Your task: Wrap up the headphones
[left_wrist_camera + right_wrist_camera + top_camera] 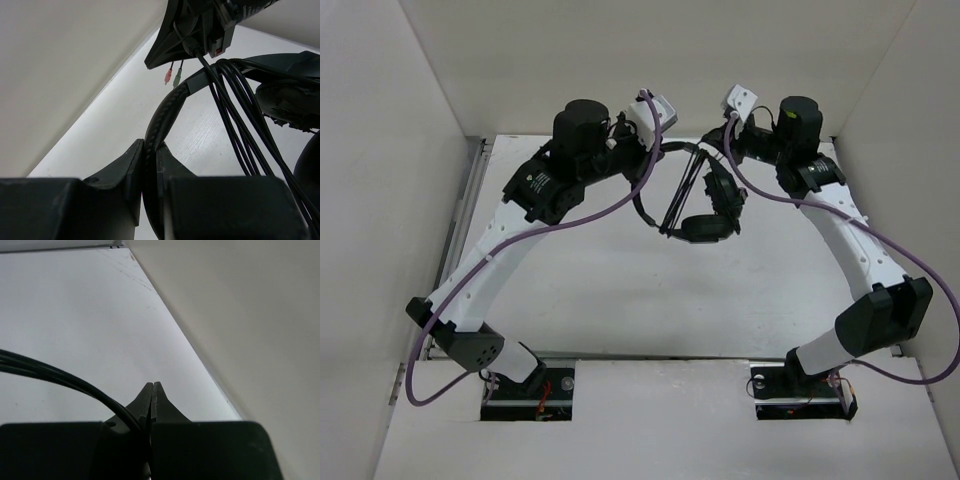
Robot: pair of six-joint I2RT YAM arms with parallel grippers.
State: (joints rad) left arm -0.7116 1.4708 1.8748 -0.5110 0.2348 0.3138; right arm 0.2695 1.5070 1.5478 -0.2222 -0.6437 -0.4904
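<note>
The black headphones (705, 205) hang above the table between my two arms at the back. My left gripper (150, 147) is shut on the padded headband (167, 112). Several strands of the thin black cable (235, 120) run over the headband, beside an earcup (290, 100). The red plug (168, 76) and green plug (177, 79) dangle below my right gripper (198, 49). In the right wrist view the right gripper (151, 386) is shut, with the cable (65, 380) running into its jaws from the left.
White walls (390, 200) enclose the white table (650, 300) on the left, back and right. Purple arm cables (590, 215) loop beside both arms. In the right wrist view the right wall (250, 315) stands close by.
</note>
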